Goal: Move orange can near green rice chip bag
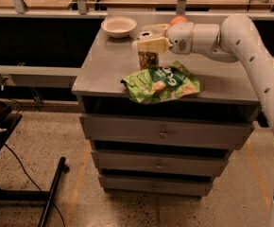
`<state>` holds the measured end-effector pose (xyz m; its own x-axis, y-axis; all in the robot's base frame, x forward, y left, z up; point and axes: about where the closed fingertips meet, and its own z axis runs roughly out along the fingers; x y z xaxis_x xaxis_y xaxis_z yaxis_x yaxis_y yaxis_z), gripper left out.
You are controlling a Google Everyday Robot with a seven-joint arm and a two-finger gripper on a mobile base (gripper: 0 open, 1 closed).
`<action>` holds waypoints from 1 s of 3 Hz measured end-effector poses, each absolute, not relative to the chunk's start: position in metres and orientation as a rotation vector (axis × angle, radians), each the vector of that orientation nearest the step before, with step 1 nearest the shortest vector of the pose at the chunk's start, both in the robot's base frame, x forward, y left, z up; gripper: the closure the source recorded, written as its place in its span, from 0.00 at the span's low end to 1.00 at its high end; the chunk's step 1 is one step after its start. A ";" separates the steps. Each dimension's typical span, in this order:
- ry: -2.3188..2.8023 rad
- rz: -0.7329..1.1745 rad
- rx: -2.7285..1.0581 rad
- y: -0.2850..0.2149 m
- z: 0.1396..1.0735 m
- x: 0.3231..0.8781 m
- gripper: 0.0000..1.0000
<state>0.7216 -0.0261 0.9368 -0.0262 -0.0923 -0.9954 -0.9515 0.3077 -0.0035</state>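
The orange can [148,59] is tan-gold with dark print and stands upright on the grey cabinet top [108,65]. It is just behind the green rice chip bag [161,83], almost touching the bag's back edge. The bag lies flat and wrinkled near the front edge of the top. My gripper [149,44] reaches in from the right on a white arm [250,46]. Its pale fingers [151,45] are open around the can's upper part and hide the can's top.
A white bowl [119,26] sits at the back left of the cabinet top. A round orange fruit [177,20] shows behind my wrist. The cabinet has three drawers [163,134] below. A black stand [4,126] is on the floor at left.
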 end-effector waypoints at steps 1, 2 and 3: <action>1.321 0.904 -0.934 -0.046 0.959 0.720 0.53; 1.274 0.875 -0.878 -0.060 0.974 0.720 0.57; 1.289 0.799 -0.906 -0.071 0.990 0.717 0.34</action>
